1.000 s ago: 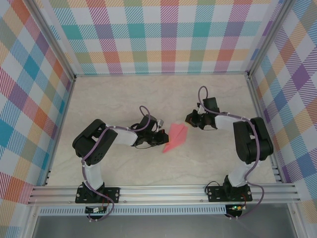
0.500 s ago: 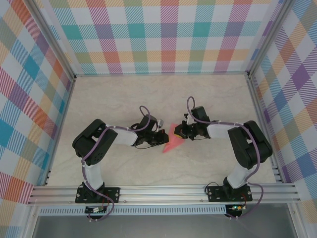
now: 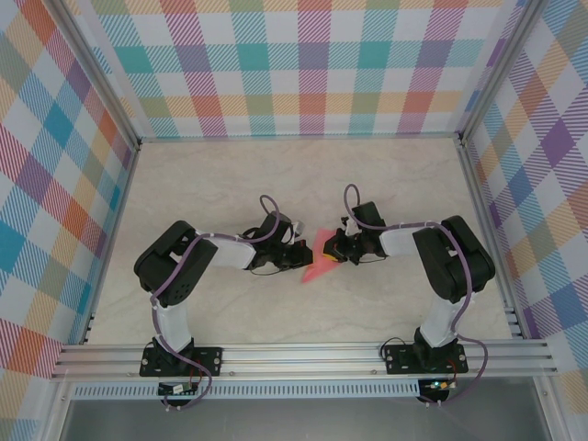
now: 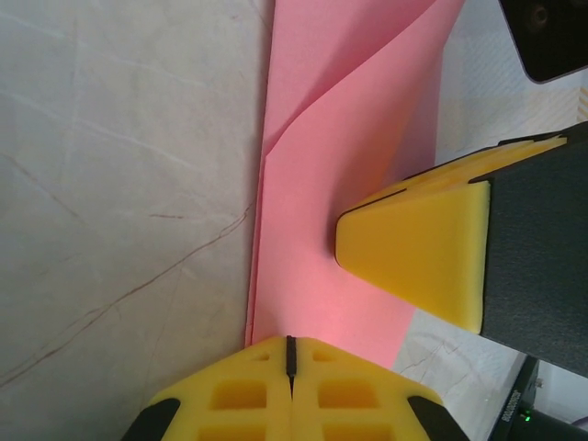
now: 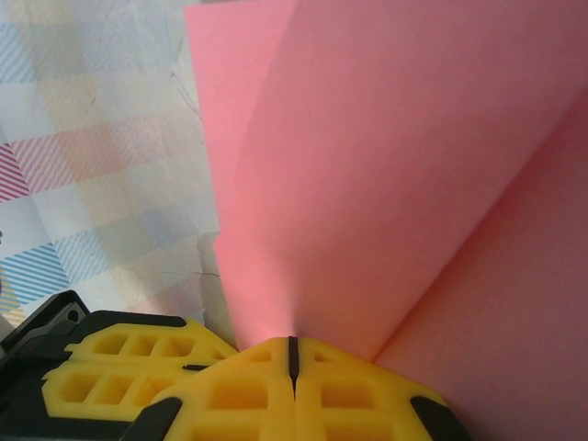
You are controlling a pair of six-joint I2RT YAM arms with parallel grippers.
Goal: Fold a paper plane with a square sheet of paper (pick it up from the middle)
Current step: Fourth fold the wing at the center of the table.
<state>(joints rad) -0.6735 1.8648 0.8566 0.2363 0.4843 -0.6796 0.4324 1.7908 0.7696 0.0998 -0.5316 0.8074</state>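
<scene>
The paper (image 3: pixel 317 265), already creased into folds, sits mid-surface (image 3: pixel 211 184) between the two grippers, slanting from near-left to far-right. The left gripper (image 3: pixel 300 260) has its jaws closed on the paper's near edge, the yellow pads (image 4: pixel 239 395) meeting with the sheet pinched between them while the pink spreads away over the marbled surface. The right gripper (image 3: pixel 333 248) also has its jaws closed on the paper from the other side, pinching a fold whose two layers rise apart from its pads (image 5: pixel 239 395).
</scene>
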